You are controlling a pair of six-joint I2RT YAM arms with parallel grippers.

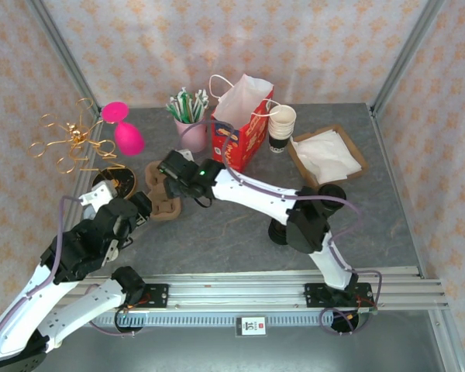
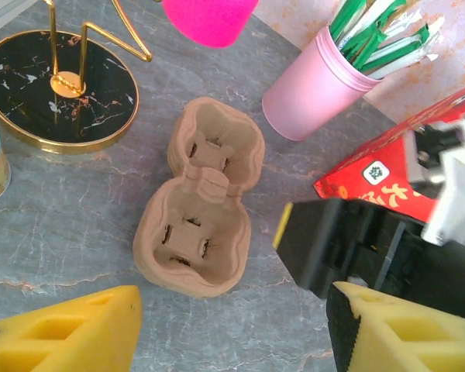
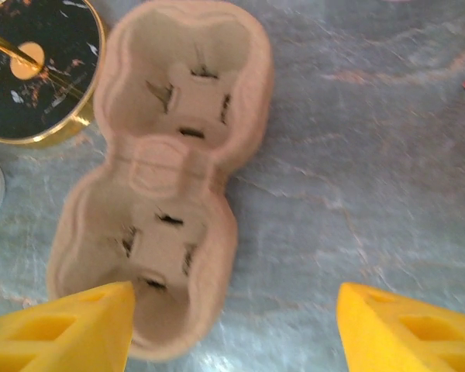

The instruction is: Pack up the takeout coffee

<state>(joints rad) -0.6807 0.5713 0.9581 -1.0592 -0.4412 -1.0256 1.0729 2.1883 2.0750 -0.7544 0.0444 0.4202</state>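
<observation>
**1. Left arm.** It lies folded low from its base at 7 o'clock, forearm angled toward 1. The left gripper [image 1: 139, 206] hovers just beside the near end of the cup carrier [image 1: 167, 208], jaws apart and nothing between them.

**2. Cup carrier.** Brown pulp, two cells, both empty. It lies flat on the table [image 1: 240, 232] at about 9 o'clock of centre.

**3. Right arm.** It reaches from its base at 5 o'clock across toward 10, elbow raised. The right gripper [image 1: 170, 167] hangs over the carrier. In its wrist view one fingertip [image 3: 70, 329] overlaps an end cell and the other is over bare table, so the jaws are spread and clamped on nothing.

**4. Gold wire stand** [image 1: 112, 182]. Black marbled base, at the carrier's 9 o'clock, near it.

**5. Red paper bag** [image 1: 244, 132]. Upright at 12 o'clock, mouth open. A stack of paper cups [image 1: 281, 128] is at its 3 o'clock and a pink tumbler [image 1: 190, 132] of stirrers at its 9.

**Step, as I judge it:** taking up the carrier, early in the task, with the cups not yet seated. The next move calls for one finger inside a cell and one outside the wall, then a gentle close, since thin pulp would crush.
</observation>
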